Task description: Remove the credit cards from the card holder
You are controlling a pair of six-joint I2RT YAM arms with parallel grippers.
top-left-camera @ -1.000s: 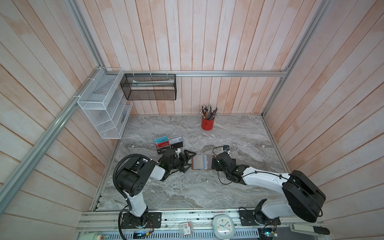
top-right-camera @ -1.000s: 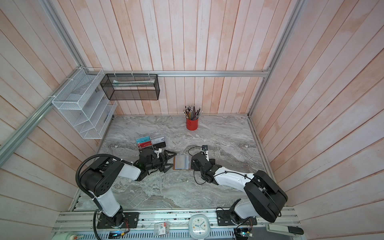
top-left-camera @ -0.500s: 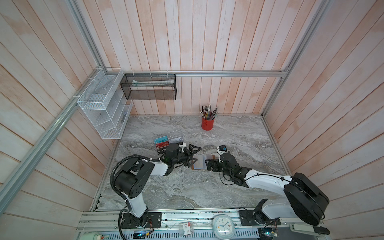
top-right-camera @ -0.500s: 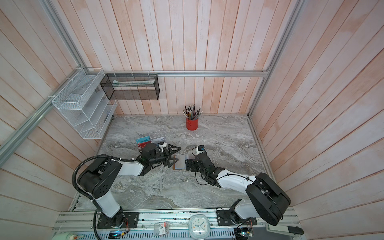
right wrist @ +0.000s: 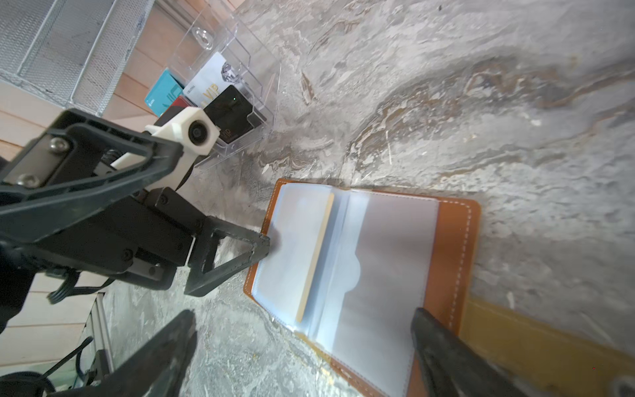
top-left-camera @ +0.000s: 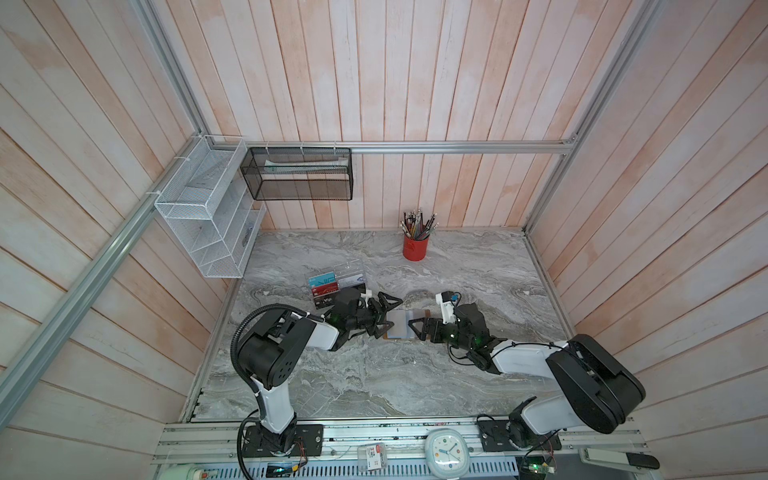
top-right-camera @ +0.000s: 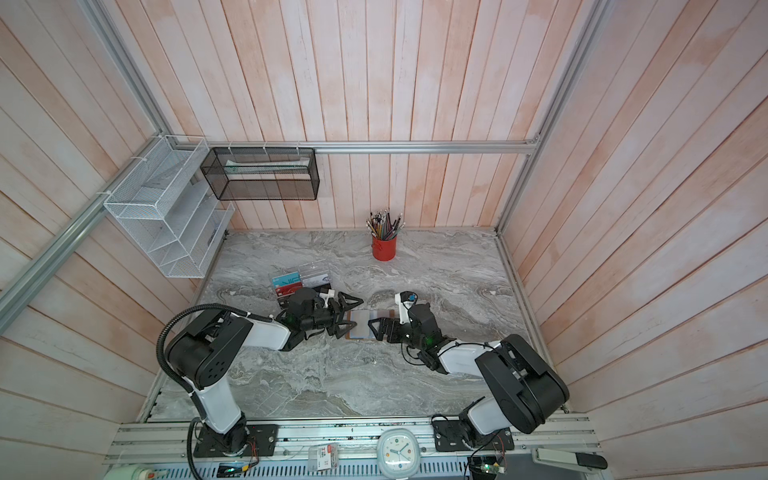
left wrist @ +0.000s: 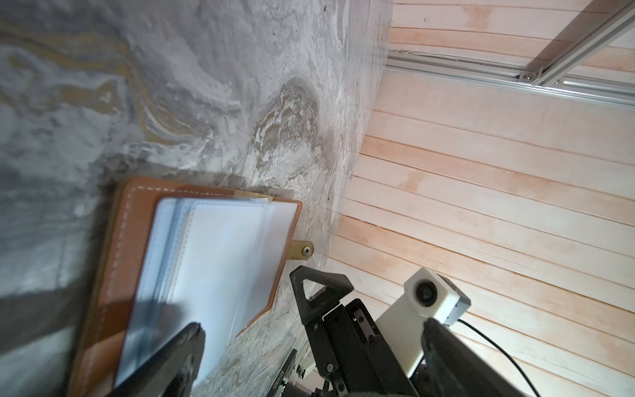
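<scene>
The card holder (top-left-camera: pixel 404 325) (top-right-camera: pixel 365 325) is a tan leather wallet lying open on the marble table, pale sleeves up. Its strap (left wrist: pixel 302 250) sticks out on the right-hand side. A gold-yellow credit card (right wrist: pixel 321 254) shows edge-on in the left sleeve; the other credit cards are hidden. My left gripper (top-left-camera: pixel 387 316) (top-right-camera: pixel 347 316) (left wrist: pixel 314 335) is open at the holder's left side, one fingertip (right wrist: pixel 263 244) above the left sleeve. My right gripper (top-left-camera: pixel 417 322) (top-right-camera: pixel 376 324) (right wrist: pixel 305 330) is open at the right side, one finger (right wrist: pixel 436 340) above the right cover.
A clear acrylic rack (top-left-camera: pixel 347 276) (right wrist: pixel 240 58) with Vip cards stands just behind the left gripper. A red pencil cup (top-left-camera: pixel 414 248) is at the back. A white wire basket (top-left-camera: pixel 208 224) and a black mesh basket (top-left-camera: pixel 299 174) hang on the walls.
Both grippers have stayed raised at the holder's two sides, the right one turning. Both stay open and the holder stays open.
</scene>
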